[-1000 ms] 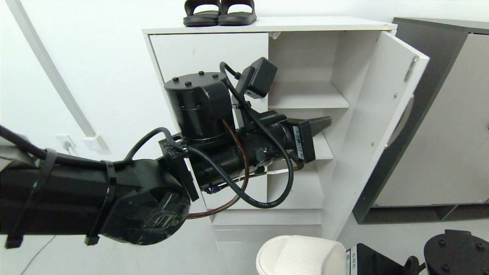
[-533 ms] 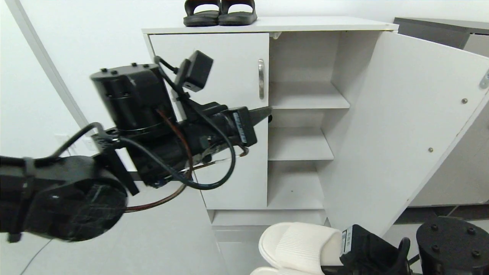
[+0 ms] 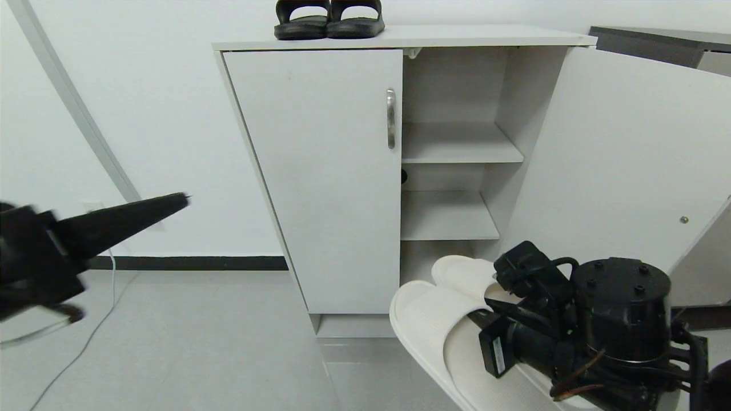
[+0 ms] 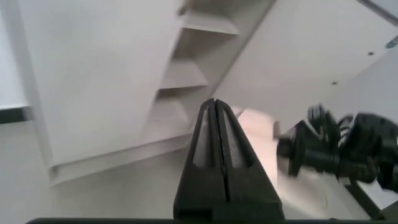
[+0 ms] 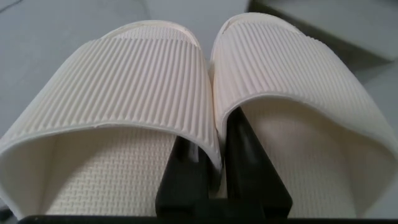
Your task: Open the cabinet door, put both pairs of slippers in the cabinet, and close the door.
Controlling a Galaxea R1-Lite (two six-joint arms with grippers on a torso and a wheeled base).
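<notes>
No print can be read; the white sticker (image 3: 493,355) is illegible.

The cabinet (image 3: 320,171) is white board with a smooth, matt laminate face. Its handle (image 3: 390,118) is brushed metal with a dull shine. The white slippers (image 5: 124,81) look like soft foam, with finely ribbed straps and pebbled footbeds. The black slippers (image 3: 328,20) look matt and rubbery. The floor (image 3: 200,342) is smooth grey tile, faintly glossy. The left end effector (image 4: 214,106) is matt black plastic.

Our left gripper (image 4: 214,107), fingers pressed together, points toward the open cabinet (image 4: 186,73) at twelve o'clock; white slippers (image 4: 264,134) lie near two o'clock.
</notes>
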